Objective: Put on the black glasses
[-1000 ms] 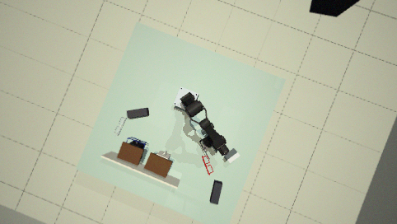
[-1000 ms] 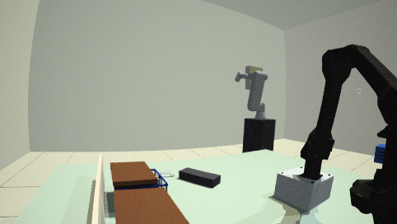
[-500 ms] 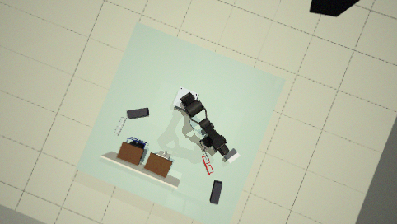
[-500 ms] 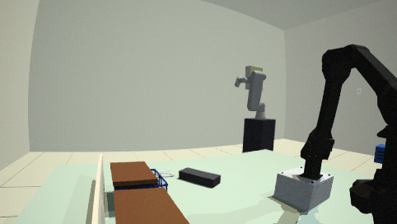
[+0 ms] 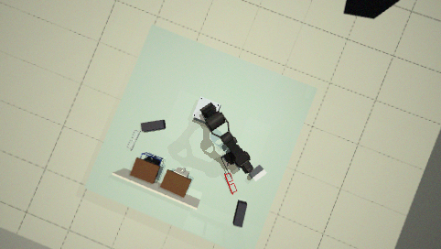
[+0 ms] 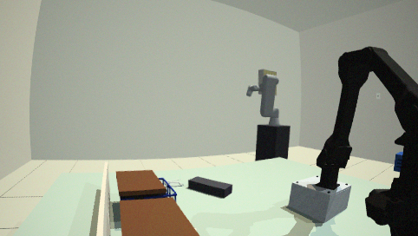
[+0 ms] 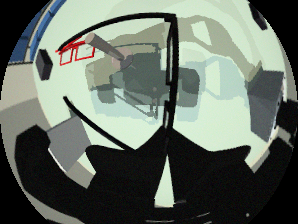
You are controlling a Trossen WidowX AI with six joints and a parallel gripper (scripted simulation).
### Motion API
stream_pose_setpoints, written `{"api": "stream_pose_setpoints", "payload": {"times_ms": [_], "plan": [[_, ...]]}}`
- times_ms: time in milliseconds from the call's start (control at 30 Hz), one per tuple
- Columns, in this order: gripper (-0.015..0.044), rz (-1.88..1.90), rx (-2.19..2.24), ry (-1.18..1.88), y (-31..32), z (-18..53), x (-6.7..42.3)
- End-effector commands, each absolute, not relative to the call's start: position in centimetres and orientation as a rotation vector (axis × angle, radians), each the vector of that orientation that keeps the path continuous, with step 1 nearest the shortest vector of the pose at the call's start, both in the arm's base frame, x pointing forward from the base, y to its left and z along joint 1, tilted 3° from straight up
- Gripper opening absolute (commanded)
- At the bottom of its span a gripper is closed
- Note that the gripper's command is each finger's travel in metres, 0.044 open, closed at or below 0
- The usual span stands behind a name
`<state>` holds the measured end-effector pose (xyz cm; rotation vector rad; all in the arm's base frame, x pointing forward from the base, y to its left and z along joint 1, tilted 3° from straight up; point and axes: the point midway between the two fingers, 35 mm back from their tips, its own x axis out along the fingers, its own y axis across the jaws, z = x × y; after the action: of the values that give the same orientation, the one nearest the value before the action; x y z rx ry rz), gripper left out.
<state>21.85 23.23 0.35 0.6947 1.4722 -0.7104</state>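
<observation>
My gripper [image 7: 164, 129] is shut on the black glasses [image 7: 174, 60], near one end of their front. In the wrist view the front stands edge-on and both temples reach out to the left, spread open. A thin black part shows beside the arm in the top view. Two display heads with brown tops, one at the left [image 5: 146, 170] [image 6: 140, 182] and one at the right [image 5: 176, 183] [image 6: 156, 217], stand side by side, away from my gripper. A blue frame [image 5: 161, 158] [image 6: 173, 187] is around the front of the left head. No yellow tag shows.
Red glasses [image 5: 231, 183] [image 7: 75, 46] lie near the arm. Pale wire glasses [image 5: 133, 140] lie by a dark block [image 5: 153, 125] [image 6: 210, 186]. Another dark block [image 5: 240, 213] [image 7: 44, 64] and a grey block [image 5: 257, 173] are nearby. A long pale panel [image 5: 155, 191] [image 6: 105, 204] stands behind the heads.
</observation>
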Motion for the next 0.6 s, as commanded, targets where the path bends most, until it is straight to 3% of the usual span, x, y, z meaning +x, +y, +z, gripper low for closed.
{"api": "stream_pose_setpoints", "payload": {"times_ms": [0,300,567], "plan": [[0.0000,-0.700,0.697,1.475,23.3,1.1,22.0],[0.0000,-0.700,0.697,1.474,22.8,6.4,22.4],[0.0000,-0.700,0.696,1.473,22.3,6.5,23.2]]}}
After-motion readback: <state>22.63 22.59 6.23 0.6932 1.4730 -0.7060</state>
